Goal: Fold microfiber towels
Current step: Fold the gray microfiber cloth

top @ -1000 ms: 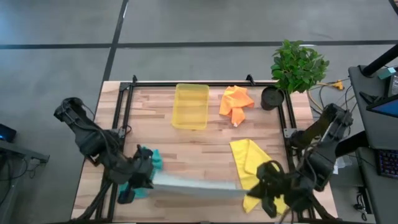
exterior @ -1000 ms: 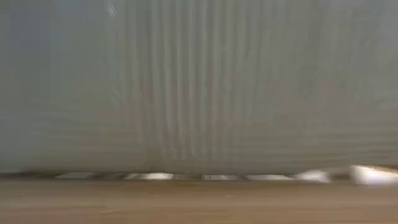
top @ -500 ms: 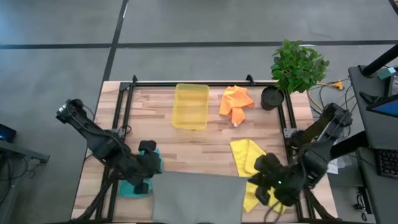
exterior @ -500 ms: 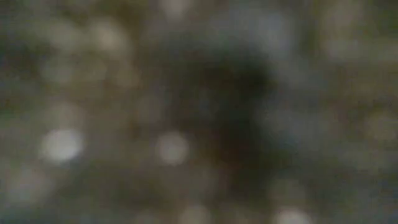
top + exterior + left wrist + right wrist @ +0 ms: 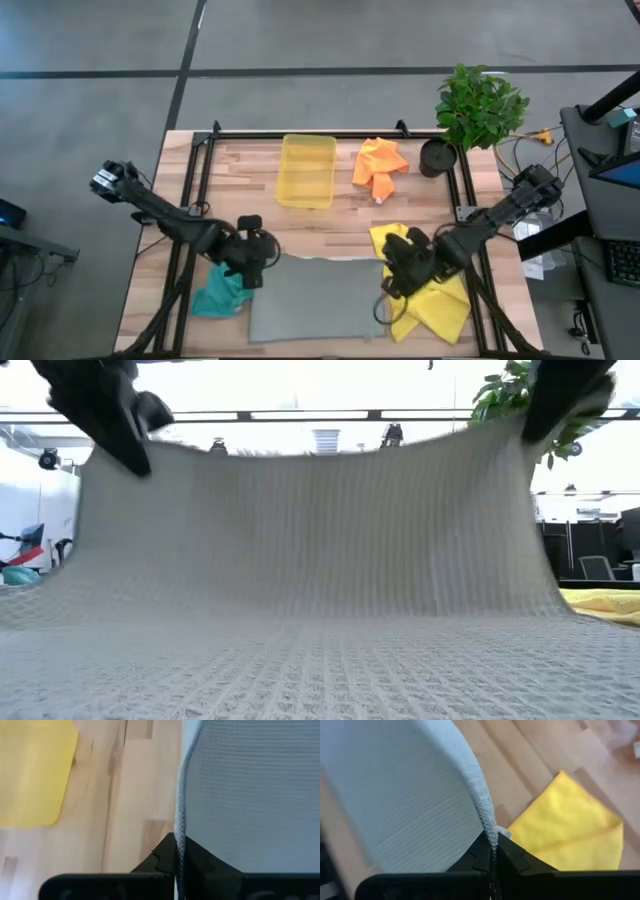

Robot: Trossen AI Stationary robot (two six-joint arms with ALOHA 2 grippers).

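Observation:
The light grey towel [image 5: 315, 300] lies spread on the near middle of the table, its far edge raised between my two grippers. In the low view the grey towel [image 5: 320, 560] fills the middle and lower part of the picture. My left gripper [image 5: 258, 258] is shut on its far left corner and my right gripper [image 5: 393, 272] on its far right corner. The teal towel [image 5: 222, 293] lies crumpled on the table just left of it. The yellow towel [image 5: 432, 300] lies on the right, partly under my right gripper. The orange towel [image 5: 380, 165] lies crumpled at the far side. My left gripper [image 5: 176, 855] pinches the grey towel's far left corner edge [image 5: 181, 837] between its two fingers. The corner [image 5: 150, 445] is lifted off the table and the cloth slopes down from it to the near part on the table. My right gripper [image 5: 491, 851] pinches the grey towel's far right corner edge [image 5: 489, 831] between its two fingers. The corner [image 5: 520, 425] is held up, the far edge sags a little between the two grippers, and the near part lies on the table.
A translucent yellow plastic tray [image 5: 307, 170] stands at the far middle. A potted plant [image 5: 478, 108] stands at the far right corner. Bare wood [image 5: 320, 230] lies between the tray and the grey towel.
Both grippers have gone from the table's near edge toward its far edge, shut on the grey towel's corners. The towel, a narrow strip stretched between them a second ago, is now spread out over the near table with only its far edge raised.

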